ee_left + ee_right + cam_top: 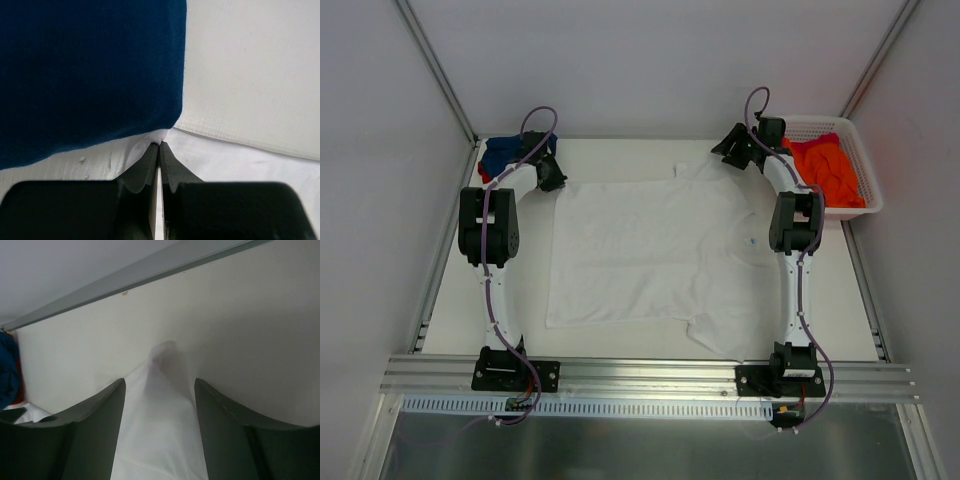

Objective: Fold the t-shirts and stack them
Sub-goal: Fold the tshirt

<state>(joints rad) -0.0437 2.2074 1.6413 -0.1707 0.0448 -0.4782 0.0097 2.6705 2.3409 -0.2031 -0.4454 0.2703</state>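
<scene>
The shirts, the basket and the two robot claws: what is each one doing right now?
white t-shirt: spread flat on the table
blue t-shirt: bunched at the far left corner
red t-shirt: mostly hidden beside the blue one
orange t-shirt: crumpled in the basket
basket: holding the orange t-shirt
left gripper: shut on the white t-shirt's corner
right gripper: open, fingers either side of a raised white fold

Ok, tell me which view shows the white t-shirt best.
Top external: nearly the whole white t-shirt lies spread flat. Left wrist shows only a corner pinched by shut fingers; right wrist, a raised fold between open fingers.
</scene>
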